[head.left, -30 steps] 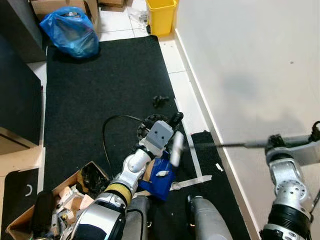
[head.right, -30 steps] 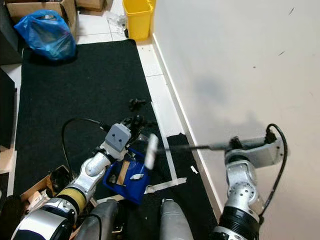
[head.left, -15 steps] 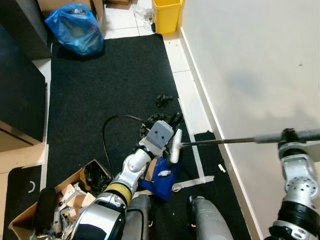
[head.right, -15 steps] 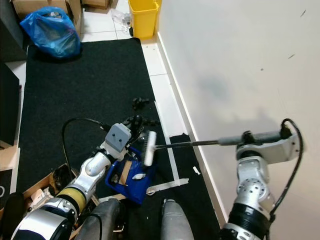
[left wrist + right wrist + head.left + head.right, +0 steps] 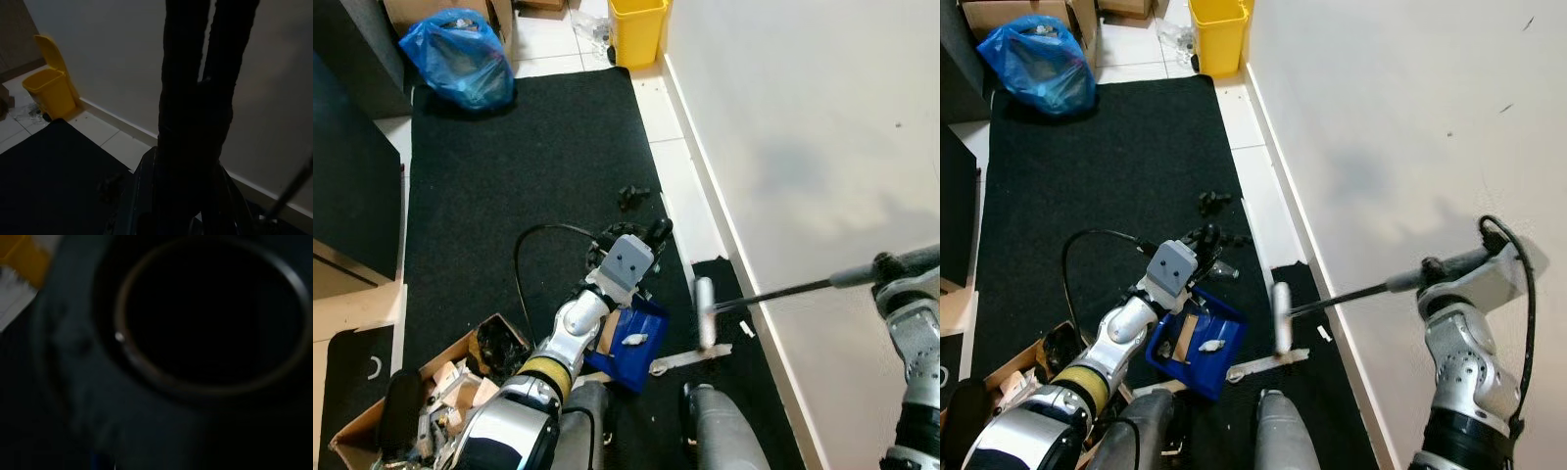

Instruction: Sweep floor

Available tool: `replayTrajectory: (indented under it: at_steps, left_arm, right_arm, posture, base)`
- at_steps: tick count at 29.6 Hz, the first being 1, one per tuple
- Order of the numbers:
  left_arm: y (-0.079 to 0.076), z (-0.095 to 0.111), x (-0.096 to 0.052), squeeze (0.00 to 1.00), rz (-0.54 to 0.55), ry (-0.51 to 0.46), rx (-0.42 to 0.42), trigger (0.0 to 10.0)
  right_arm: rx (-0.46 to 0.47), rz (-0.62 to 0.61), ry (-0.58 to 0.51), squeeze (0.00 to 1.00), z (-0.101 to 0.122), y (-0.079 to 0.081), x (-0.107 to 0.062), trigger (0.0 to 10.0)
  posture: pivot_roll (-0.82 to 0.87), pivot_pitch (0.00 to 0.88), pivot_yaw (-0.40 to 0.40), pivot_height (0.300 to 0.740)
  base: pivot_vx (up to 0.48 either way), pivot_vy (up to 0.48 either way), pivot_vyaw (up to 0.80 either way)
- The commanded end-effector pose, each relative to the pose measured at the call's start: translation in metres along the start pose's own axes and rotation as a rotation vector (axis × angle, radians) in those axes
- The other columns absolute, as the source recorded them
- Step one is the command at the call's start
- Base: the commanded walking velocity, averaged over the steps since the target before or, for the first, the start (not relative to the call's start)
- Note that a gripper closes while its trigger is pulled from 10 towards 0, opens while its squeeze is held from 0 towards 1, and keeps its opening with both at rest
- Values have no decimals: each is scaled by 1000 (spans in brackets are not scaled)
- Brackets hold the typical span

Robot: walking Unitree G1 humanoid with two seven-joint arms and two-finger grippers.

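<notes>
My left gripper (image 5: 654, 232) is shut on the handle of a blue dustpan (image 5: 628, 338), which rests on the black carpet (image 5: 509, 176) just in front of my feet. A white scrap (image 5: 632, 340) and a brown piece lie in the pan. At the right, by the wall, my right gripper (image 5: 1442, 270) is shut on the thin handle of a broom. Its white brush head (image 5: 705, 313) sits on the carpet to the right of the pan, apart from it. A small black bit of debris (image 5: 628, 196) lies farther ahead, and a white scrap (image 5: 744, 328) lies near the baseboard.
A white wall (image 5: 822, 127) runs along the right. A yellow bin (image 5: 639, 29) and a blue bag (image 5: 455, 59) stand at the far end. A dark cabinet (image 5: 352, 176) lines the left, with a cardboard box of junk (image 5: 431, 392) beside my left leg. A tape strip (image 5: 690, 357) lies near my feet.
The brush head has swung right, away from the dustpan's mouth toward the wall, and my right arm has moved right with it. The dustpan has stayed put.
</notes>
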State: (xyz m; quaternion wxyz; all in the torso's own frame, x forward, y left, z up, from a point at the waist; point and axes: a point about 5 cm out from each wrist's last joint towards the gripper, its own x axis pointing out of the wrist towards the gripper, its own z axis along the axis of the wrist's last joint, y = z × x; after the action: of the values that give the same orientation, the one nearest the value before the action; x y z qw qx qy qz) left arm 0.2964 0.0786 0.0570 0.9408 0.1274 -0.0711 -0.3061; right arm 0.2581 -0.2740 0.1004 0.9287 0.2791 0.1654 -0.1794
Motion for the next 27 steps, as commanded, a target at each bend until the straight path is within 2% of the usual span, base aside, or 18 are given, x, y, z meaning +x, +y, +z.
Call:
replayTrajectory:
  at_steps: [1,2,5,10,12,15,20,23,24,27]
  left_arm:
    - [-16,-4,0,0,-39,20,-42,10000]
    - [-16,-4,0,0,-39,20,-42,10000]
    - [-16,-4,0,0,-38,20,-42,10000]
    - [-16,-5,0,0,-38,20,-42,10000]
    - [-16,-5,-1,0,-38,22,-43,10000]
    - [-16,-5,-1,0,-39,22,-43,10000]
    - [-17,-5,-1,0,-41,20,-42,10000]
    - [-16,-5,-1,0,-41,21,-42,10000]
    - [-16,-5,-1,0,-40,23,-42,10000]
    - [-17,-5,-1,0,-44,23,-43,10000]
  right_arm:
    - [15,27,54,0,-8,1,-5,10000]
    - [15,27,54,0,-8,1,-5,10000]
    - [-8,33,142,0,-25,5,-10,10000]
    - [-2,49,175,0,-34,11,-14,10000]
    - [56,51,111,0,-30,16,-12,10000]
    - [95,55,59,0,-25,19,-11,10000]
    - [125,59,7,0,-14,20,-13,10000]
    - [174,72,-32,0,-3,20,-13,10000]
    - [204,82,-76,0,6,19,-13,10000]
    - [226,84,-130,0,17,17,-14,10000]
  posture:
    - [-88,183,-75,740]
    - [-88,183,-75,740]
    - [-87,183,-76,740]
    - [-87,185,-78,740]
    - [-87,185,-78,740]
    - [-84,187,-75,740]
    - [-87,186,-76,740]
    - [-87,186,-75,740]
    - [-90,186,-75,740]
    - [-92,184,-76,740]
  base:
    - [0,0,0]
    - [0,0,0]
    - [0,0,0]
    - [0,0,0]
    - [0,0,0]
    - [0,0,0]
    - [0,0,0]
    - [0,0,0]
    - [0,0,0]
    - [0,0,0]
